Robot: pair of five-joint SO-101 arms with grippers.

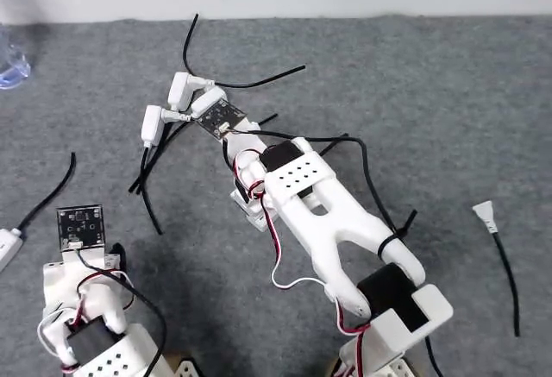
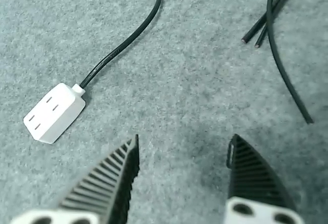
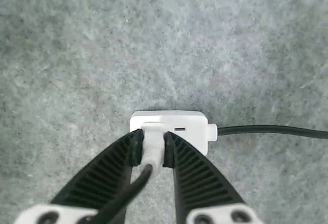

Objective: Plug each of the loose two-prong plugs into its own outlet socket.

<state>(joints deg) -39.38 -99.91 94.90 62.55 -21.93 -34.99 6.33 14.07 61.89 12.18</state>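
The right gripper (image 3: 152, 151) is clamped tight on a white plug (image 3: 152, 141), which is held against the face of a white outlet socket (image 3: 177, 122) laid flat on the grey carpet (image 3: 77, 55). The left gripper (image 2: 183, 149) is spread wide with nothing held, near another socket block (image 2: 54, 112). A loose plug (image 1: 486, 215) is seen well apart, at the right of the high view.
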